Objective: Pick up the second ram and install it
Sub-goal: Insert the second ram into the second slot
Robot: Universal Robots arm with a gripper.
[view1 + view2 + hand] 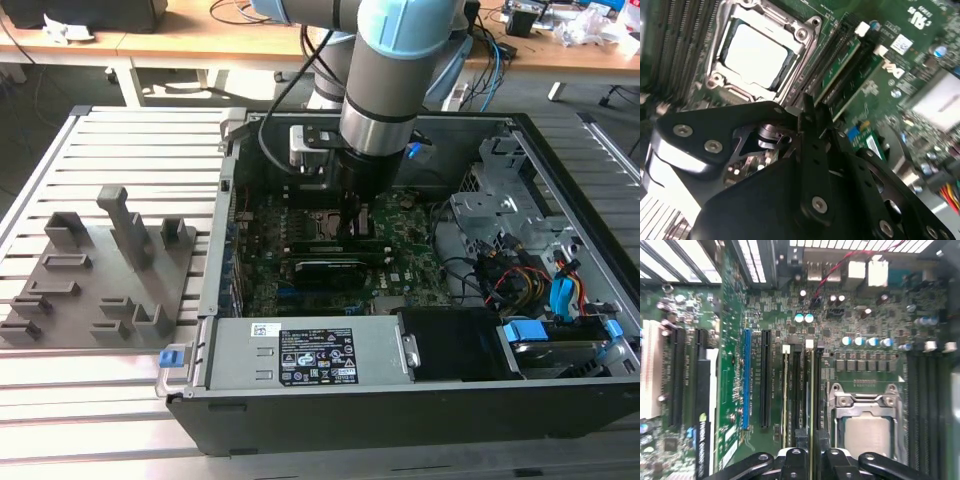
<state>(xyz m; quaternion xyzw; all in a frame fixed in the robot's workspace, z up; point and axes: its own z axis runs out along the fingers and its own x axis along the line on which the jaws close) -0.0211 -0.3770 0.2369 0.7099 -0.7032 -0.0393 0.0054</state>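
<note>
In the first wrist view the second ram (pixel 810 390) is a thin green stick seen edge-on, standing in a dark slot of the motherboard (pixel 840 335) beside the CPU socket (pixel 867 432). My gripper (pixel 810 437) is partly open around its near end, one black finger on each side. In the second wrist view the same stick (pixel 840 65) runs away from the gripper (pixel 809 112). Another green stick (pixel 786 390) stands in a slot a little farther from the socket. In the exterior view the gripper (pixel 352 225) reaches down into the open computer case (pixel 560 150).
A grey plastic tray (pixel 100 285) with upright blocks lies on the slatted table at the exterior view's left. Inside the case are a graphics card (pixel 325 268), a power supply (pixel 300 355), and a drive cage with coloured cables (pixel 520 275) at the exterior view's right.
</note>
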